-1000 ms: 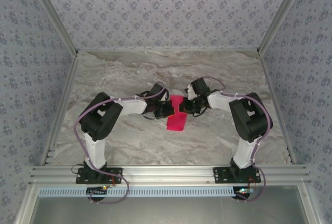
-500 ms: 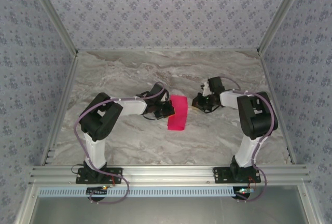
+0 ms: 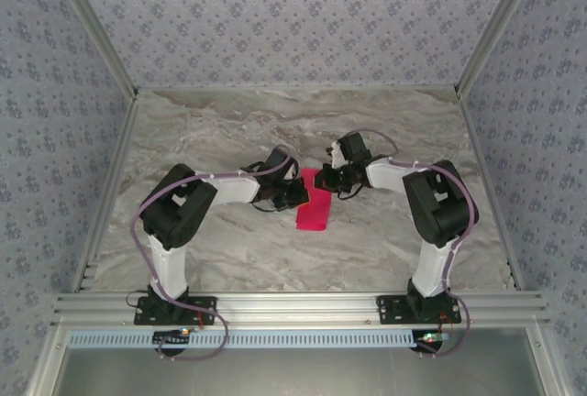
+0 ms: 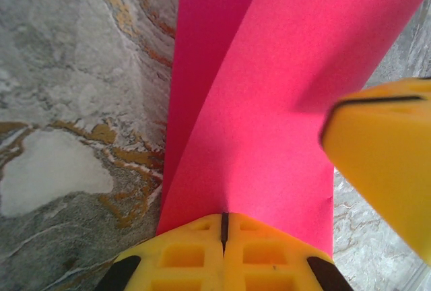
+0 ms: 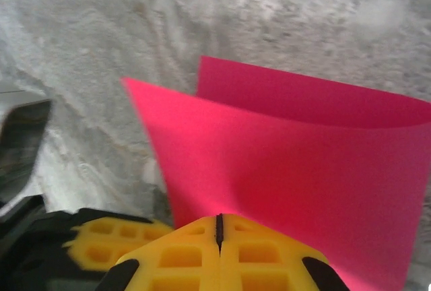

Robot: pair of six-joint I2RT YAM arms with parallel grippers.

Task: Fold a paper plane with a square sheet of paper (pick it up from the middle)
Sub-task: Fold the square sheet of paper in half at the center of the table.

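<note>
- Since half a second ago, the right tool (image 3: 332, 179) has come back leftward across the grey marbled desk (image 3: 229, 130) to the upper right edge of the sheet of thin magenta-pink paper (image 3: 312, 211). The left tool (image 3: 295, 194) and the sheet have kept their places.
- In the top view the sheet lies on the desk just below the middle of the frame, between the two tools. It is doubled over in a soft round bend, not yet a sharp crease.
- In the left wrist view, at the bottom of the frame, the left tool has its jaws together, clamped on the sheet's edge.
- The right tool also has its jaws together and its tips are at the paper. I cannot tell if it pinches the sheet or only touches it.
- I judge the step in hand to be an early fold, with the plane far from finished.
- The next move probably calls for pressing the bend flat into a crease with the edges matched, while the left tool holds the sheet.
- Count: one sheet, two tools, two arms.
</note>
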